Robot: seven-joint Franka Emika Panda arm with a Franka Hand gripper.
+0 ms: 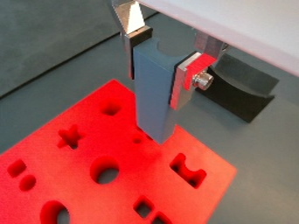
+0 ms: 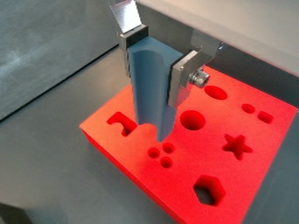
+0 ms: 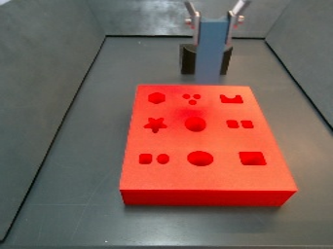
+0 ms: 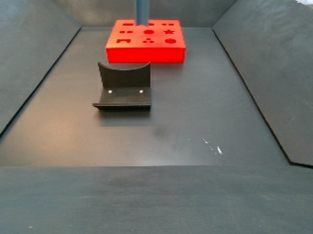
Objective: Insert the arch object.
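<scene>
My gripper [image 1: 163,57] is shut on the arch object [image 1: 155,92], a tall blue-grey block with a rounded notch along one face. The block hangs upright between the silver fingers [image 2: 187,77] in both wrist views [image 2: 149,87]. Its lower end is above the red board [image 1: 70,166], near that board's far edge. The arch-shaped hole [image 2: 121,122] lies just beside the block's lower end, and it also shows in a side view [image 3: 235,98]. In that side view the gripper [image 3: 211,24] holds the block [image 3: 208,47] above the board's far side [image 3: 196,185].
The red board has several other shaped holes: star, circles, hexagon, squares. The dark fixture [image 4: 123,87] stands on the grey floor beyond the board [image 4: 146,52], and it also shows behind the block [image 3: 189,60]. Sloped grey walls [image 3: 72,88] ring the floor.
</scene>
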